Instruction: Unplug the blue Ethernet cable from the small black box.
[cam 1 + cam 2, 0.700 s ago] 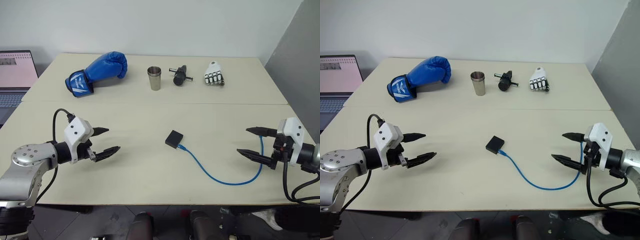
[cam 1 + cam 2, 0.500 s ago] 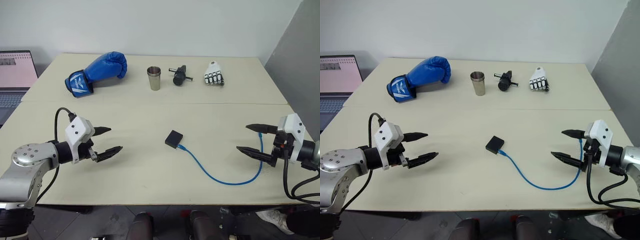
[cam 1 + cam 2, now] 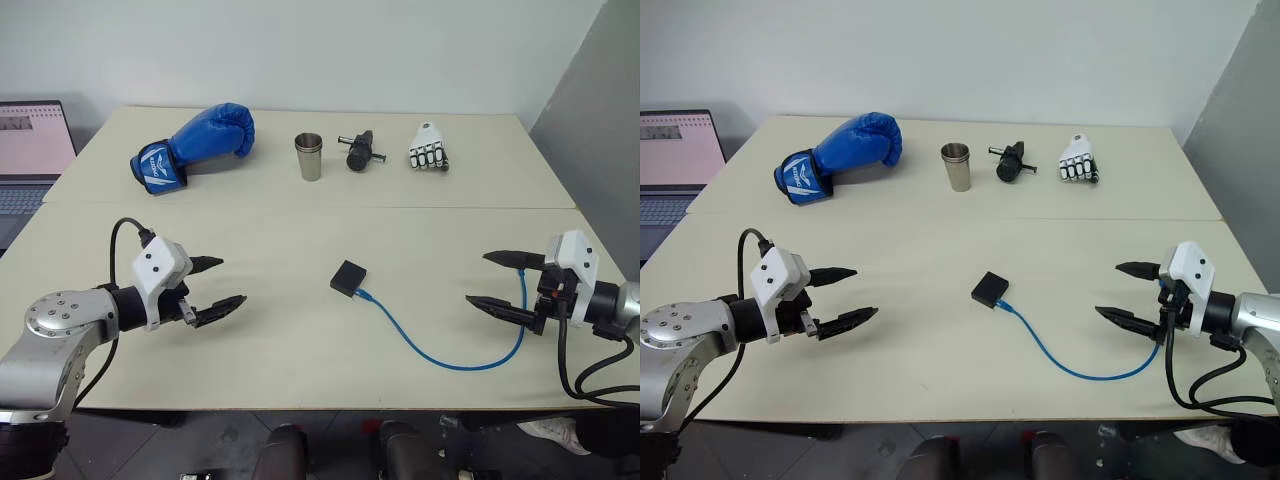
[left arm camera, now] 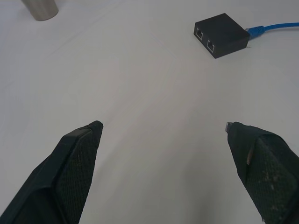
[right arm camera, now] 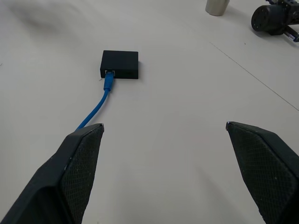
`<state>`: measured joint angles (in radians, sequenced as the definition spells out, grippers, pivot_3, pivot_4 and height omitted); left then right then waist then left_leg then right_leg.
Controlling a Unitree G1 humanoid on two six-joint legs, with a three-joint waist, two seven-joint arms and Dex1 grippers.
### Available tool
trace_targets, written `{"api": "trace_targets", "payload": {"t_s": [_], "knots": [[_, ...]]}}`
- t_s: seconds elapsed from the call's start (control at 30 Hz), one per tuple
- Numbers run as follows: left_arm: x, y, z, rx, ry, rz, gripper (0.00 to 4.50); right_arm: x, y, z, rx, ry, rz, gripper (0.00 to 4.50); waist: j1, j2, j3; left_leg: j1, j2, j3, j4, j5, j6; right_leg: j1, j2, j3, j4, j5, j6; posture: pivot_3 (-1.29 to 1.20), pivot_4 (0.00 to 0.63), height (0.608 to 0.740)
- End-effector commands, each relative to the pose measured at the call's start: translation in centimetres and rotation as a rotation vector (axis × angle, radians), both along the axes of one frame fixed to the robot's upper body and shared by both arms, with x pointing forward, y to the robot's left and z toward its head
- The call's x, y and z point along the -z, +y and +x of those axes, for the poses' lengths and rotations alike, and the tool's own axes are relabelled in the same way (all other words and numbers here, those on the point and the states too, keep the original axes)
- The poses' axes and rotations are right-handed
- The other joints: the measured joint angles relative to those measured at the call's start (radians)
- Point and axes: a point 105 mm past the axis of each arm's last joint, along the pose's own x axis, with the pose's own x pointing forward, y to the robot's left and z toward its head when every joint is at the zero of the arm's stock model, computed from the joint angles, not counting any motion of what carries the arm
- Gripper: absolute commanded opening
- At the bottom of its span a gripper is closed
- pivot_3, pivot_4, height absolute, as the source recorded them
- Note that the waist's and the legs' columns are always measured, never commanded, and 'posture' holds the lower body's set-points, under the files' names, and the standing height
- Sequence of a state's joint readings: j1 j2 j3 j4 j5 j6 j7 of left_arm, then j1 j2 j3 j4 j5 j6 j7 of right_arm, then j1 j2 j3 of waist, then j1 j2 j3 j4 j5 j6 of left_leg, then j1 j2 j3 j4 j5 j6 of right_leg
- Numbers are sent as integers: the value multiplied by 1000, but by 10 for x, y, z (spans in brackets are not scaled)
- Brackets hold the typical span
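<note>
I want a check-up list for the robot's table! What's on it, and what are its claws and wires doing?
Surface: pale table, two boards meeting at a seam.
Job's things: blue Ethernet cable plugged into the small black box, curving toward the right gripper.
Clutter: blue boxing glove, metal cup, black cylinder with a rod, white robot hand along the far edge.
Grippers: left gripper and right gripper open, holding nothing, hanging above the table.
Cables: black arm cables at both wrists.
Surroundings: laptop at left, white wall.
</note>
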<state>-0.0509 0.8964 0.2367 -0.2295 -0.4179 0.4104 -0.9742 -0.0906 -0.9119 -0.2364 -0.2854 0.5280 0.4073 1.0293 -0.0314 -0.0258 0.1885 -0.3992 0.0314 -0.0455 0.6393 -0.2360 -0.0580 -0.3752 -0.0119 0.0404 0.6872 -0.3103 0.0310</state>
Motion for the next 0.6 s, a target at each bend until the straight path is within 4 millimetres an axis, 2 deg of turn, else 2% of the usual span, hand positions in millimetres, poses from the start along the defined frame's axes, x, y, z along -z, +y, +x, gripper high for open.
{"api": "trace_targets", "payload": {"t_s": [0.03, 0.2, 0.3, 0.6], "knots": [[-12, -12, -8, 75, -12, -22, 4500, -4, 19, -2, -42, -29, 4, 4443, 1, 0, 0, 0, 0, 0, 0, 0, 0, 0, 0, 0, 0, 0, 0, 0, 150, 740], [-9, -28, -22, 207, 46, -19, 4500, 20, 52, 3, -69, 11, -21, 4443, -1, 0, 0, 0, 0, 0, 0, 0, 0, 0, 0, 0, 0, 0, 0, 0, 150, 740], [-3, -36, -32, 276, 80, 19, 4500, 30, 71, 15, -51, 34, -5, 4443, -1, 0, 0, 0, 0, 0, 0, 0, 0, -1, 0, 0, 0, 0, 0, 0, 150, 740], [5, -45, -37, 342, 81, 42, 4500, 67, 105, 53, 37, 57, -11, 4443, 0, 1, 0, -1, 0, 0, 0, 0, 0, -2, 1, 0, 1, 0, 0, 0, 150, 740]]}}
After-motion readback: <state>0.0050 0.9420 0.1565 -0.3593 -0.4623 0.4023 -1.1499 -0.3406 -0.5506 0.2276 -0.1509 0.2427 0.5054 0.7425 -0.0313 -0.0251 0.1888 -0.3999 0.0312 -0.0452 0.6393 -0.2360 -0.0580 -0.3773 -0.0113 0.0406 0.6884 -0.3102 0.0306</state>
